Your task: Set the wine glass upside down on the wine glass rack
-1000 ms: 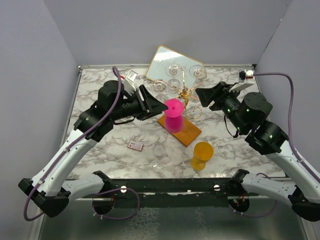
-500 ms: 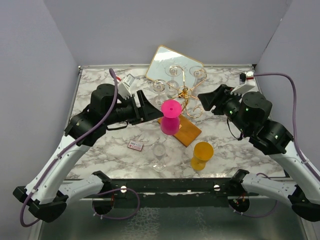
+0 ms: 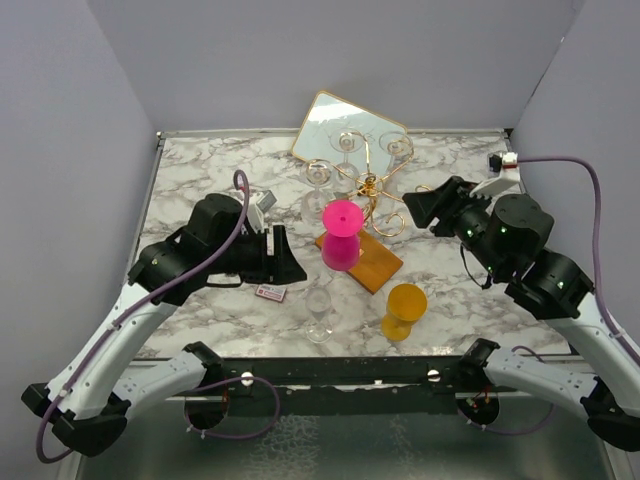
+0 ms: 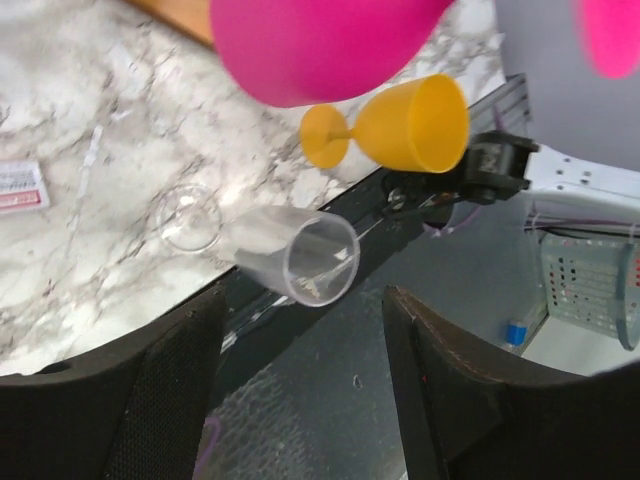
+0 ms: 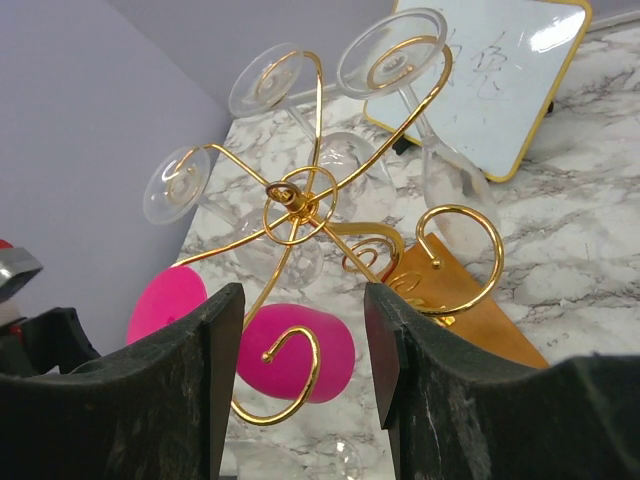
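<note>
On the marble table (image 3: 200,180), top view, clock set at table centre with 12 at the far wall.

- 6 o'clock, near edge: clear stemmed glass (image 3: 318,315) upright, alone.
- 5 o'clock: orange goblet (image 3: 404,308) upright, near the clear glass but not touching it.
- 7 o'clock: small white-and-red card (image 3: 271,293) lying flat, just beside the left gripper (image 3: 288,256).
- Left gripper: fingers spread wide with nothing between them. It sits at 9 o'clock of the pink wine glass (image 3: 341,236), apart from it.
- Pink wine glass: upside down, foot up and bowl down, above the near-left corner of the wooden base (image 3: 378,263). A gold scroll of the wine glass rack (image 3: 370,186) crosses in front of its bowl in the right wrist view. The glass hangs from the rack.
- Right gripper (image 3: 412,202): released and empty, at 3 o'clock of the rack stem, close to a scroll but not touching it.
- 12 o'clock: three clear glasses (image 3: 318,172) hang upside down on the rack's far arms.
- Behind them: a gold-framed mirror (image 3: 352,118) leans tilted.
</note>
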